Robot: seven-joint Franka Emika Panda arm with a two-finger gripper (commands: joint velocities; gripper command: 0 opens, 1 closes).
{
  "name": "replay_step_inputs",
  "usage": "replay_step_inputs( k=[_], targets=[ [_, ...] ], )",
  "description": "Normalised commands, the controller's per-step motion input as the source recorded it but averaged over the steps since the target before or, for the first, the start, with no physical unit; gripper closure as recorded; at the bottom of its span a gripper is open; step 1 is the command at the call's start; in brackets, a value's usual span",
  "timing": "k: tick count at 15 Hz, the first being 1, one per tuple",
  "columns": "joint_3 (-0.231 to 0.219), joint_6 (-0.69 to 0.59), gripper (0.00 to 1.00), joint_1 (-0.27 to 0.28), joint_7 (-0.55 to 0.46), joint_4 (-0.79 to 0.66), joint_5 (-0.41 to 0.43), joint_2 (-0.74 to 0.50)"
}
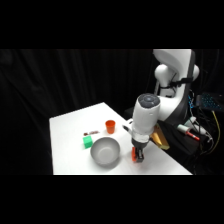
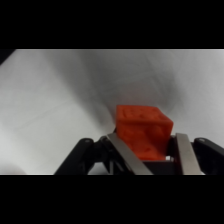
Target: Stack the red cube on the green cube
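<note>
The claw (image 1: pixel 137 155) is closed on the red cube (image 2: pixel 143 131), which sits between its two fingers (image 2: pixel 125 156) just above the bench (image 1: pixel 70 135). The claw is just right of the grey bowl (image 1: pixel 105 151); the green cube (image 1: pixel 88 143) sits at the bowl's left rim.

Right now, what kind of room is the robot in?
Probably a robot lab. A white arm works at a white table with black curtains behind and loose cables beside it. Its fingers are around a red cube.
</note>
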Motion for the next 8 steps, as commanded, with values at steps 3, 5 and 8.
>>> replay_step_inputs(
  k=[3,5,8],
  targets=[
    [0.163,-0.42,0.75,-0.155,-0.47,-0.11,0.19,-0.53],
    [0.126,-0.42,0.75,-0.197,-0.48,-0.05,0.152,-0.47],
    [0.074,-0.36,0.75,-0.217,-0.46,0.04,0.084,-0.34]
  ],
)
